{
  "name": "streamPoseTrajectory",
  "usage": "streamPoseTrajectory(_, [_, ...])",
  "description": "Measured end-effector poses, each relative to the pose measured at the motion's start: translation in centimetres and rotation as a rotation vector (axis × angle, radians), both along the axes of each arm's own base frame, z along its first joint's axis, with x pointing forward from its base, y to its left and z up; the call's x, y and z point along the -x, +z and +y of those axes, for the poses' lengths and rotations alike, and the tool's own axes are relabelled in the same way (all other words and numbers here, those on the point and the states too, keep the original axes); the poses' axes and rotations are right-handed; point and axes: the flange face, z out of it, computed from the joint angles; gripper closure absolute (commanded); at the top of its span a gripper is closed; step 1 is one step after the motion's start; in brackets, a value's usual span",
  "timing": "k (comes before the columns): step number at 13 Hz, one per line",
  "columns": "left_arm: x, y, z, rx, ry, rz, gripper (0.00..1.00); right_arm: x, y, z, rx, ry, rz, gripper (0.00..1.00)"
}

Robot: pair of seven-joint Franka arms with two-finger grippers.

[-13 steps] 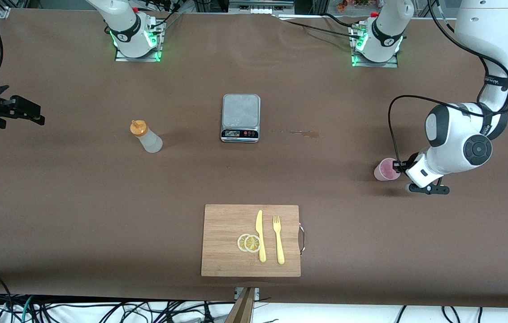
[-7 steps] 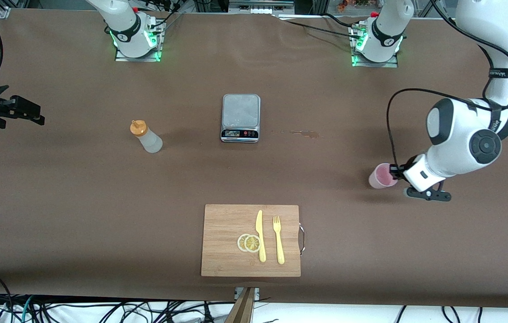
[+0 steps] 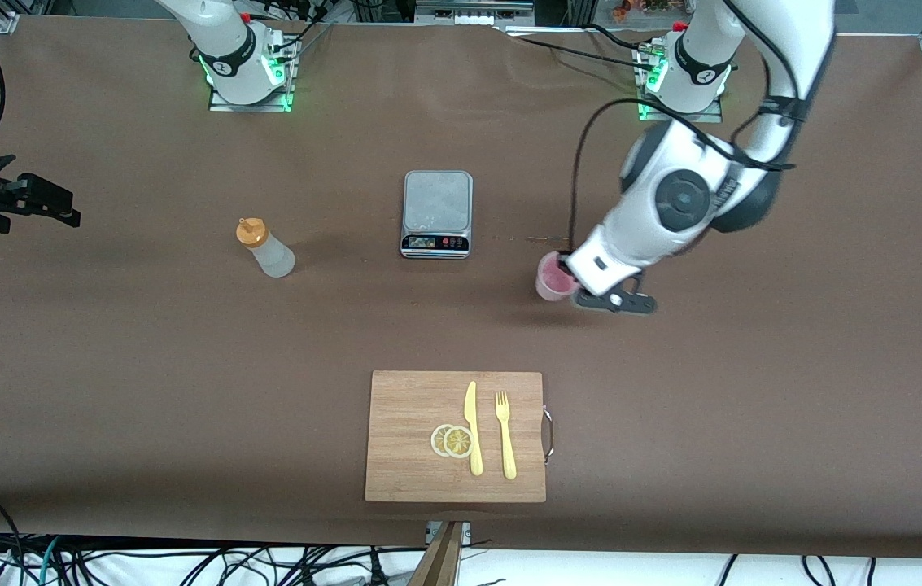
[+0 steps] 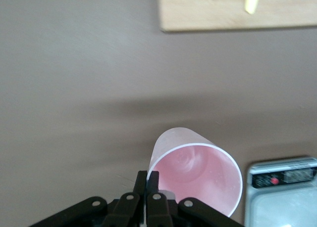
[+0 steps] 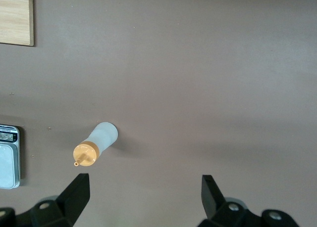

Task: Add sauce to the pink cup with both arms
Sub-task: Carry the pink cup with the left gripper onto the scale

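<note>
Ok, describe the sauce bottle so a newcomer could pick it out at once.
Start at the grey kitchen scale mid-table and look toward the right arm's end. There stands a small translucent whitish squeeze bottle, alone on bare brown tabletop. Its orange nozzle cap is the giveaway.

The left hand (image 3: 568,273), held well above the surface, pinches the pink cup's (image 3: 553,278) rim. The right hand (image 5: 143,187) waits high with fingers spread.

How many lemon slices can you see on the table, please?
2, overlapping side by side on the cutting board, beside the knife, toward the right arm's end of the board: one slice partly under the other. None seems hidden.
</note>
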Motion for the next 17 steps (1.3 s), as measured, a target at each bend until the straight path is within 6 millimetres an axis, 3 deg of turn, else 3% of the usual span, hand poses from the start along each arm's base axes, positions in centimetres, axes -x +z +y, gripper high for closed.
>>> streamPoseTrajectory(6, [8.1, -0.6, -11.5, -0.023, 0.035, 0.019, 1.00, 0.0, 0.0, 0.0, 0.000, 0.000, 0.001, 0.00])
streamPoseTrajectory(9, [11.9, -0.9, -15.8, -0.016, 0.053, 0.008, 1.00, 0.0, -0.1, -0.7, 0.001, -0.012, 0.004, 0.00])
streamPoseTrajectory(13, [15.6, -2.5, -18.5, -0.021, 0.028, 0.010, 1.00, 0.1, -0.1, -1.6, 0.002, -0.028, 0.004, 0.00])
streamPoseTrajectory(17, [17.1, -4.4, -19.2, -0.008, 0.015, -0.004, 1.00, 0.1, -0.1, -1.6, 0.002, -0.028, 0.005, 0.00])
